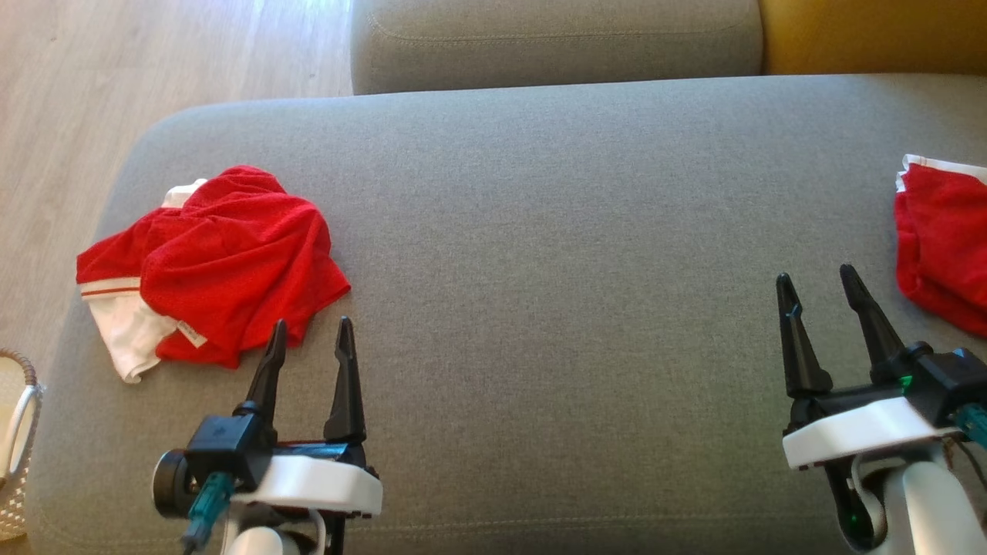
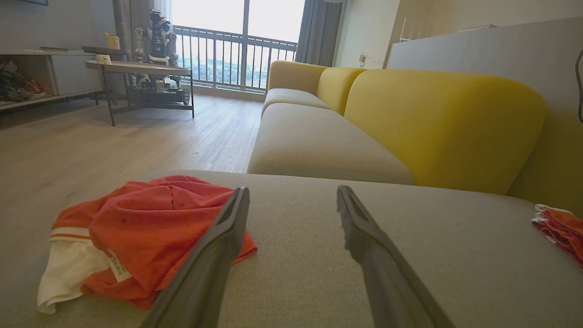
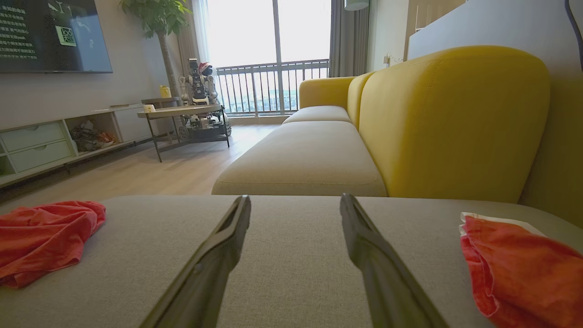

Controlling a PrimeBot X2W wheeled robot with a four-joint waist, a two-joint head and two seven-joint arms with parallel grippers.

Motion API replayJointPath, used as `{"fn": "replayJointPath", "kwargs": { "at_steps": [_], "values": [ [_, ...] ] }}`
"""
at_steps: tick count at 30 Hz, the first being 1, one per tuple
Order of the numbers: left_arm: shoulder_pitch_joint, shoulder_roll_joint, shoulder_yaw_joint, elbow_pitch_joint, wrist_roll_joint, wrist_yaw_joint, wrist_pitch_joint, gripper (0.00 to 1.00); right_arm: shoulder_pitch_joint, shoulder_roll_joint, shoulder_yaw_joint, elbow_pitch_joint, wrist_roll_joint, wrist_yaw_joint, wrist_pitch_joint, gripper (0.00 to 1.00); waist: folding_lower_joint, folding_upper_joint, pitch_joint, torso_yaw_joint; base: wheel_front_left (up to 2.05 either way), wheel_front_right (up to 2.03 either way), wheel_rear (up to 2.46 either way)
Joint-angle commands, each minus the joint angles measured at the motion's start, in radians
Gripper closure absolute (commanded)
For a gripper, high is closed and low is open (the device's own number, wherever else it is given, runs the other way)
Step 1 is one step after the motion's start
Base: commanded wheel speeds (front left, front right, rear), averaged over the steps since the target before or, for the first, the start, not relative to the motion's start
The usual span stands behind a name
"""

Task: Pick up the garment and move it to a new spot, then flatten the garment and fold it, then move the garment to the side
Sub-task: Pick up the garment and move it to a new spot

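A crumpled red garment with white trim (image 1: 220, 262) lies in a heap on the left part of the grey sofa seat (image 1: 555, 231). My left gripper (image 1: 312, 327) stands open just right of and below the heap, its left fingertip at the cloth's near edge, holding nothing. In the left wrist view the heap (image 2: 150, 232) lies left of the open fingers (image 2: 227, 232). My right gripper (image 1: 817, 281) is open over bare seat near the right edge. The right wrist view shows the heap (image 3: 43, 237) far left.
A second red and white garment (image 1: 941, 239) lies folded at the seat's right edge, close to my right gripper. A woven basket (image 1: 15, 439) stands on the wooden floor at the left. Another grey cushion (image 1: 555, 38) and a yellow backrest (image 2: 437, 123) lie beyond.
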Motion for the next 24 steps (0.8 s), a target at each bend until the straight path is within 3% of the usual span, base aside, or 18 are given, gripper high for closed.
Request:
{"fn": "replayJointPath", "kwargs": {
  "at_steps": [1, 12, 24],
  "values": [
    [-0.047, -0.001, 0.027, -0.035, 0.000, 0.005, -0.005, 0.00, -0.020, 0.000, 0.020, -0.029, 0.000, 0.000, -0.006, 0.00, 0.0000, 0.0000, 0.001, 0.000, 0.00, 0.00, 0.00],
    [-0.046, -0.001, 0.032, -0.033, 0.002, 0.005, -0.005, 0.00, -0.010, 0.000, 0.017, -0.034, 0.004, 0.000, -0.006, 0.00, 0.0000, 0.0000, 0.008, 0.039, 0.00, 0.00, 0.00],
    [-0.036, -0.001, 0.075, -0.036, 0.021, -0.021, -0.005, 0.00, 0.010, 0.000, 0.088, -0.035, 0.002, 0.000, -0.006, 0.00, 0.0000, 0.0000, -0.001, 0.209, 0.00, 0.00, 0.00]
  ]
}}
